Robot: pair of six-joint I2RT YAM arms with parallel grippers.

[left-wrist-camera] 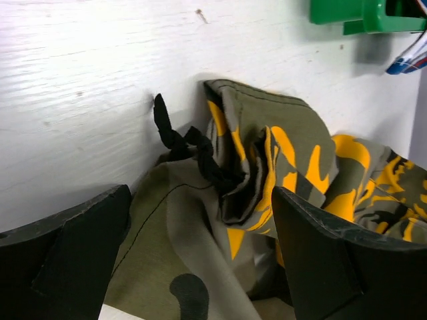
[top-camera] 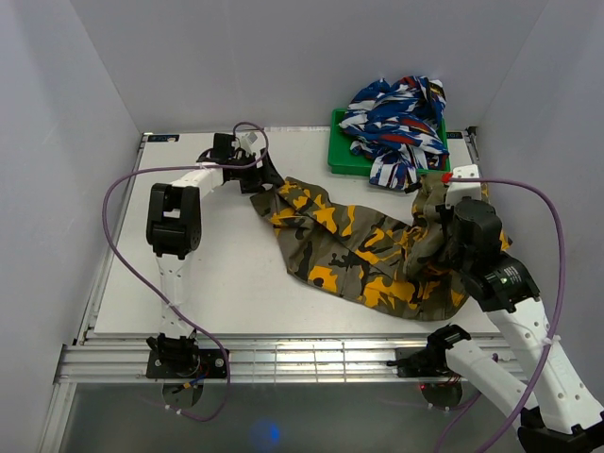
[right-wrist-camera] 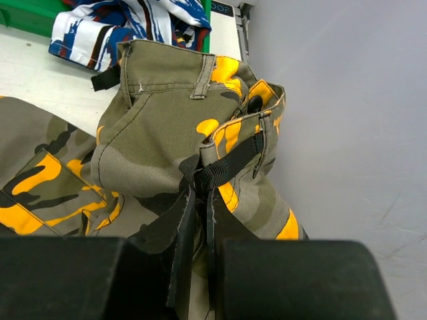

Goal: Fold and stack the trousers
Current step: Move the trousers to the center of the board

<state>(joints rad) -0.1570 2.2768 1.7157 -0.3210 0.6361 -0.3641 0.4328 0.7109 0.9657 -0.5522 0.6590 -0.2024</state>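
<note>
The camouflage trousers (top-camera: 354, 250) lie stretched across the table from back centre to the right. My left gripper (top-camera: 255, 176) is open at the far leg end, its fingers either side of the bunched cuff (left-wrist-camera: 253, 167) with a black drawstring (left-wrist-camera: 183, 143). My right gripper (top-camera: 444, 247) is shut on the trousers' waistband (right-wrist-camera: 200, 177), pinching the black belt strap and lifting the waist (right-wrist-camera: 167, 127) off the table near the right wall.
A green tray (top-camera: 344, 151) at the back right holds crumpled blue, white and red clothing (top-camera: 396, 118); it also shows in the right wrist view (right-wrist-camera: 127, 27). The right wall (right-wrist-camera: 347, 120) is close to my right gripper. Purple cables loop off both arms.
</note>
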